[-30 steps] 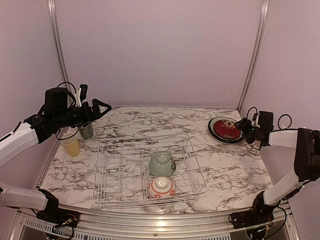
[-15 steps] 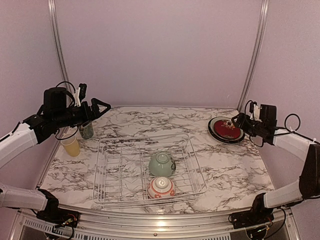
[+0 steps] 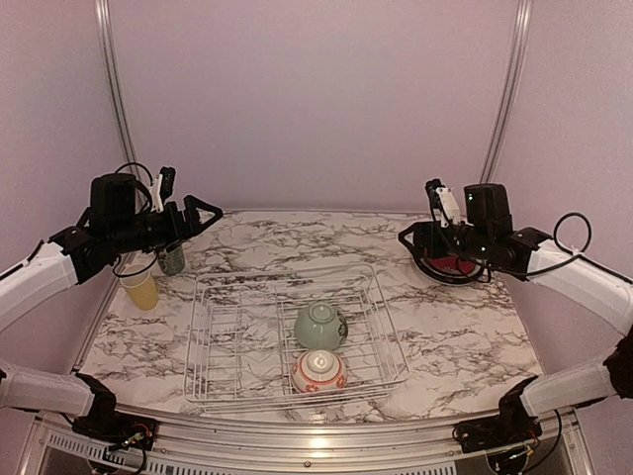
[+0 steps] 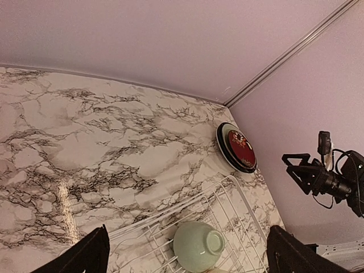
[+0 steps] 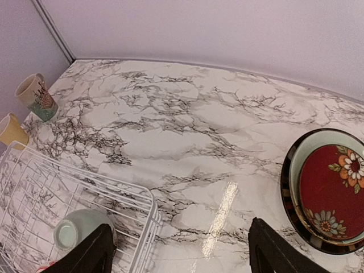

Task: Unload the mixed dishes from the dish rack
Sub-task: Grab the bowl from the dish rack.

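Observation:
The white wire dish rack sits mid-table and holds a pale green bowl upside down and a red-striped white bowl in front of it. The green bowl also shows in the left wrist view and the right wrist view. My left gripper is open and empty, held high over the table's back left. My right gripper is open and empty, raised beside the stacked plates, with the dark red floral plate on top.
A yellow cup and a patterned tall cup stand at the left edge, seen also in the right wrist view: the yellow cup and the patterned cup. Walls close the back and both sides.
My right gripper has lifted off the plate stack and swung left and up toward the table's middle. The left arm has hardly moved.

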`<state>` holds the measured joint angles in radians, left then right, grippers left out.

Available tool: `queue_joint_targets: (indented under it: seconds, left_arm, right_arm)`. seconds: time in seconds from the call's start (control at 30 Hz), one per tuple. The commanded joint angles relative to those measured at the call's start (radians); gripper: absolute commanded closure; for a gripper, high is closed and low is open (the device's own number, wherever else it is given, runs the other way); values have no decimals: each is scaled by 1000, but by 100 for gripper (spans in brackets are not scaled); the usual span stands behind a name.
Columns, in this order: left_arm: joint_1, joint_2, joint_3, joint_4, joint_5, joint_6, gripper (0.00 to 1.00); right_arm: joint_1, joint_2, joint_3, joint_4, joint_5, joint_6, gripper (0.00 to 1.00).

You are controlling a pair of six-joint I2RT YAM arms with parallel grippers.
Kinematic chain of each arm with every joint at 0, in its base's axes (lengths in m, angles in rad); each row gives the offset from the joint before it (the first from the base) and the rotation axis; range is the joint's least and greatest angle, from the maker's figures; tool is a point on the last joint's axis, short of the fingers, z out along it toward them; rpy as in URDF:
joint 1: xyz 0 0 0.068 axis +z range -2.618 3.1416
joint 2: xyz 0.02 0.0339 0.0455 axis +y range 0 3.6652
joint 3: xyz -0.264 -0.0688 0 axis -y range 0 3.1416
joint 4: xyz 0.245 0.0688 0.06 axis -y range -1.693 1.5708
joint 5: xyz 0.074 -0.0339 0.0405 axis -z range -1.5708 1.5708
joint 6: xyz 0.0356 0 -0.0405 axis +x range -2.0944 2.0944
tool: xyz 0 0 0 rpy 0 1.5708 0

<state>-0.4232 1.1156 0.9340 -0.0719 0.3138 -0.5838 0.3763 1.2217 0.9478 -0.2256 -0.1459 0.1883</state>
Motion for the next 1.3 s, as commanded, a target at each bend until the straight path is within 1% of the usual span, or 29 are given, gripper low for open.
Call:
queue_joint_targets:
  seconds: [0.0,0.23,0.43,0.53,0.67,0.8,1.13,1.27]
  left_arm:
    - [-8,18,14,30,18,-6,1]
    - [-16,29,20,37,19,-7,1]
    - [-19,29,21,35,17,-7,1]
    - [-19,29,22,34,15,-5,1]
    - [-21,33,22,37,18,-4,1]
    - [-20,37,21,37,19,-3,1]
    - [-22,33,22,30,14,-1,1]
    - [-23,30,22,25,11,2,1]
  right_arm:
    - [174,12,80,-103,71,-92,21]
    - [441,155,198,-250,66,-186,21]
    - [602,303,306,-413,-54,-270,22]
    - [673,349,344,-473,-82,-296,22]
    - [703,388,368,-516,-92,-304,22]
    - [724,411,378,-545,-65,-313,22]
    - [769,482,394,-545,-35,-334,23]
    - [782,509,400,-540,-13,-343,27]
